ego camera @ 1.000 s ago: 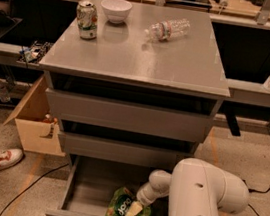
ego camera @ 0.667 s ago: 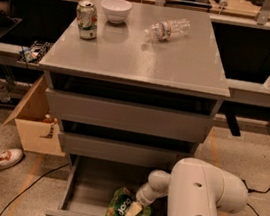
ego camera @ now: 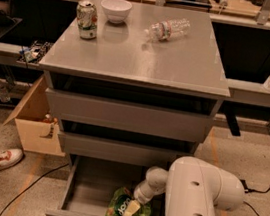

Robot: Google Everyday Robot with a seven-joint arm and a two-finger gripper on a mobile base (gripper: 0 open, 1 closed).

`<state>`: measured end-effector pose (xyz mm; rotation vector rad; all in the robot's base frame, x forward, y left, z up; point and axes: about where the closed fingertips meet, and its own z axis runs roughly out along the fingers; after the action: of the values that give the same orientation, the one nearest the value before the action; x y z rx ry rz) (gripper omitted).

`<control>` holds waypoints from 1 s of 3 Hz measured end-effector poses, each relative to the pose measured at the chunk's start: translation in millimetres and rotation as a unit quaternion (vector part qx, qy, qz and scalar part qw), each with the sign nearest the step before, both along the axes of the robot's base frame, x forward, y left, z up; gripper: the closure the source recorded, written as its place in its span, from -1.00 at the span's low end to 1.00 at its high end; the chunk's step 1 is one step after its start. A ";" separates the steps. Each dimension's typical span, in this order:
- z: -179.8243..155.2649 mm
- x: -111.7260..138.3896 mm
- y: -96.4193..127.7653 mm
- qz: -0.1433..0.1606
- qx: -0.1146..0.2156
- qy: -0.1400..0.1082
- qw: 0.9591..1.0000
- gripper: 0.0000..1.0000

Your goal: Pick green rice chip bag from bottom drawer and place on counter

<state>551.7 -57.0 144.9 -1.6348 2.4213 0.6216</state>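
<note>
Gripper (ego camera: 131, 209) low in the bottom drawer (ego camera: 91, 189), close to its front edge and right of the middle. Slightly left of where it was a second ago: no lift, a small slide, no turn of the wrist. Same for the big white arm (ego camera: 196, 205), bent over the drawer's front-right corner and shifting slightly left.

So, little changed, and reading that for the task: looks like a small adjustment at the grasp itself, pick not yet made. No sign of the bag coming up off the drawer floor.

Right under the tip, touching it: green rice chip bag (ego camera: 118, 201), crumpled, flat on the drawer floor, spreading mostly to the left of the gripper and a little to its right, hard by the front edge. Clamped on the bag or only pressed against it? Cannot tell from here.

Further out, up top: counter (ego camera: 147, 61), bare along its front edge and through the middle, plenty of landing room there. Back-left corner taken by a drink can (ego camera: 87, 19), with a white bowl (ego camera: 115, 9) just beside it at the back edge. Clear bottle (ego camera: 168, 29) on its side near the back edge, right of centre.

Still to come, by the look of it: grip, lift clear of the drawer, carry up to that front edge.
</note>
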 end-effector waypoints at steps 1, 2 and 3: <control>9.7 8.7 8.3 0.011 0.009 -0.008 1.000 -1.00; 11.9 11.7 12.8 0.014 0.015 -0.011 1.000 -1.00; 11.9 11.9 13.0 0.014 0.016 -0.011 1.000 -1.00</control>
<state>563.6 -44.0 156.8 -1.6580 2.3647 0.6386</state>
